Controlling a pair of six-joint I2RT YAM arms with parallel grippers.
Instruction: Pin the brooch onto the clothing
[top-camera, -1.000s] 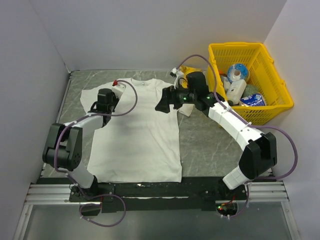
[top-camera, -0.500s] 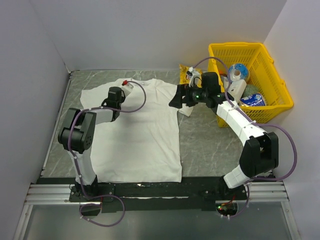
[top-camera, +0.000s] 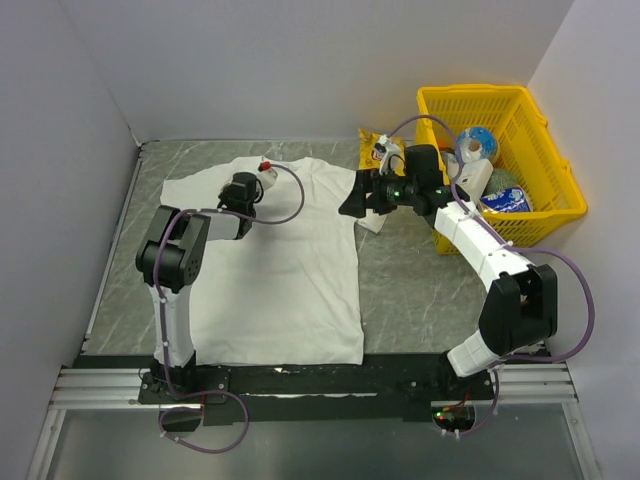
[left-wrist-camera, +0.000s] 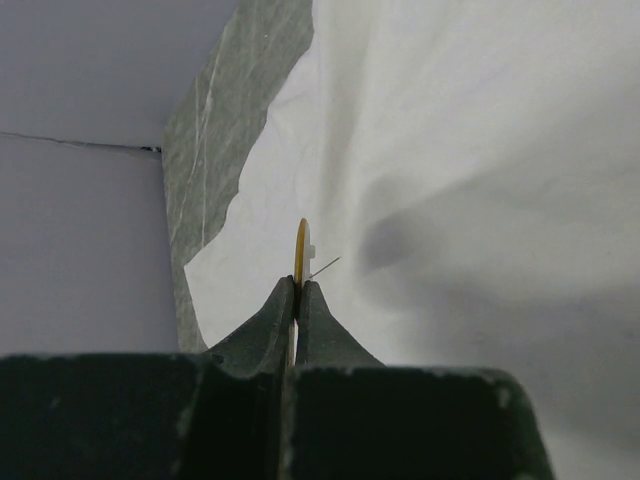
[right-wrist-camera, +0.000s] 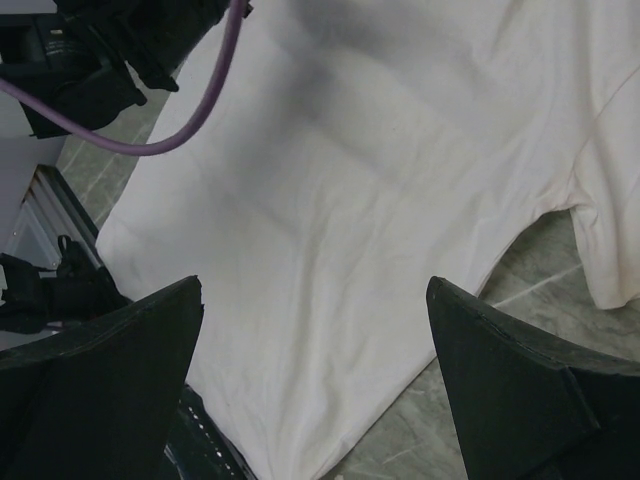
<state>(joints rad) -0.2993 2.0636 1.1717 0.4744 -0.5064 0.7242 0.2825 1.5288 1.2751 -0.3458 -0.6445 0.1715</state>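
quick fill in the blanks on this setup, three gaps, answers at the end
1. The left hand is shut on a small golden ___.
2. The right hand hangs above the white shirt with its fingers ___.
3. The basket to the right of the shirt is coloured ___.
Missing words: brooch; open; yellow

The left arm (top-camera: 172, 320) and right arm (top-camera: 475, 245) show white links, bulky black joints; a purple cable (top-camera: 285, 208) loops along each; the right gripper (right-wrist-camera: 314, 290) has dark, wedge-shaped fingers (right-wrist-camera: 520, 400).
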